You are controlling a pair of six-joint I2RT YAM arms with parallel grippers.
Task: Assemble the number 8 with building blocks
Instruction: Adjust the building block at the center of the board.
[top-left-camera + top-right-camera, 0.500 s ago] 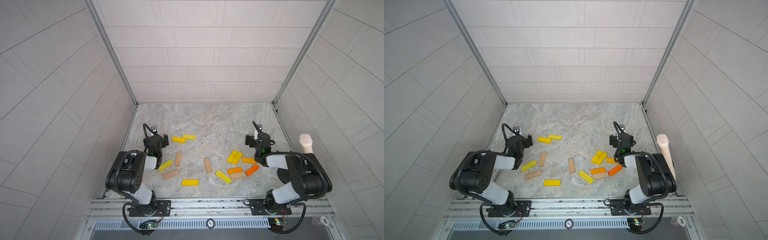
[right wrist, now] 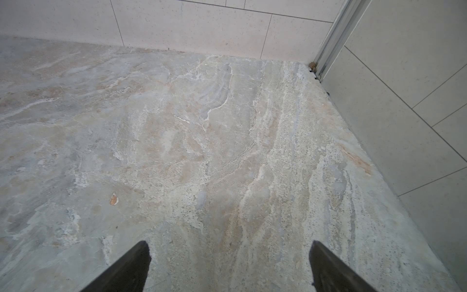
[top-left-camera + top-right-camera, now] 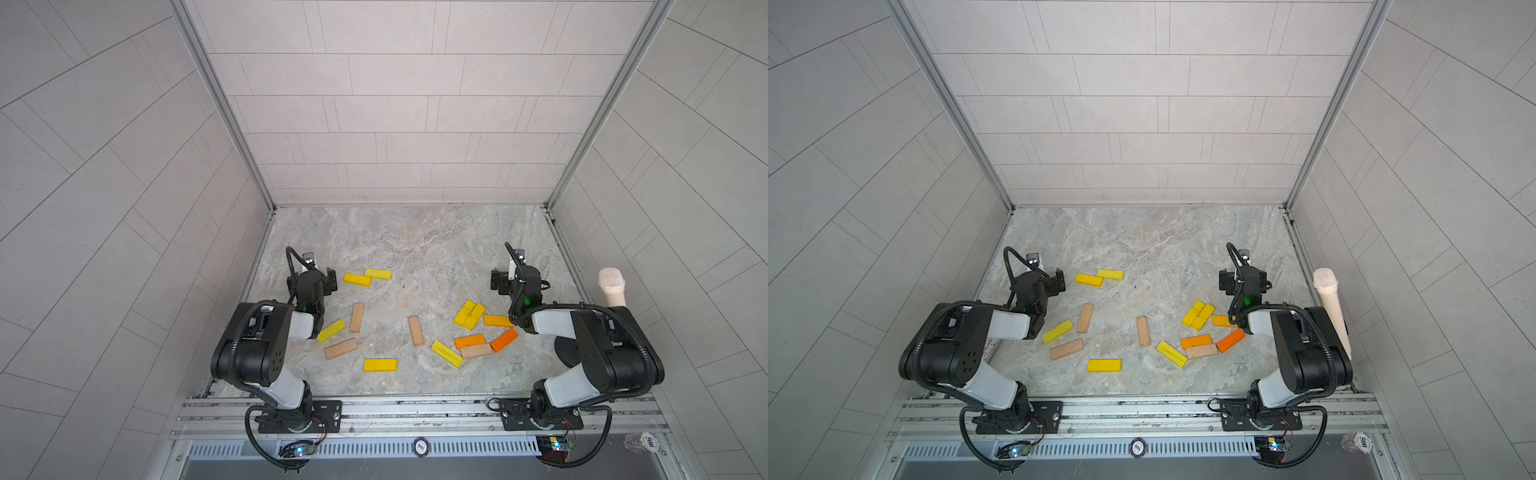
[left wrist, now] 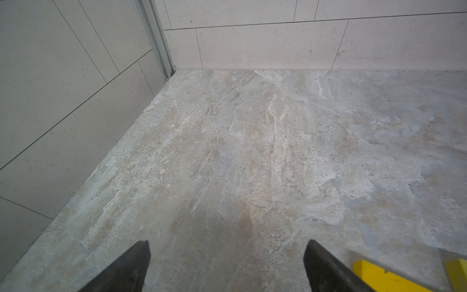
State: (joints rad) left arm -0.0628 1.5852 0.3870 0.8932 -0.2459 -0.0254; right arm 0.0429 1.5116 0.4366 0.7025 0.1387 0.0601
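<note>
Counts fourteen building blocks (image 3: 1104, 365) flat and loose on marble tabletop (image 3: 415, 249), all in lower-centre band of both top views, unassembled.

Spots left cluster, lower left of centre:
- staggered yellow pair (image 3: 357, 279) touching at corners
- upright tan bar (image 3: 356, 317), with slanted yellow bar (image 3: 331, 331) just beside it
- slanted tan bar (image 3: 341, 348) below those
- level yellow bar (image 3: 380, 365) lowest

Spots lone tan bar (image 3: 416, 330) near centre, apart from both clusters.

Spots right cluster, lower right of centre:
- twin yellow bars (image 3: 469, 315) touching along long edges
- amber bar (image 3: 496, 321) partly hidden under right arm (image 3: 598, 345)
- orange bar (image 3: 469, 341) and slanted deep-orange bar (image 3: 504, 340)
- low tan bar (image 3: 476, 351) pressed against orange bar
- tilted yellow bar (image 3: 446, 354) touching low tan bar's end

Finds left gripper (image 4: 227, 242) spread wide and holding nothing, over bare marble, with staggered yellow pair just beside one of its fingers (image 4: 326, 268).

Finds right gripper (image 2: 229, 242) spread wide too and empty, over bare marble up-right of right cluster, apart from every block.

Notes beige microphone (image 3: 611, 286) at right edge by side wall, well apart from blocks.
</note>
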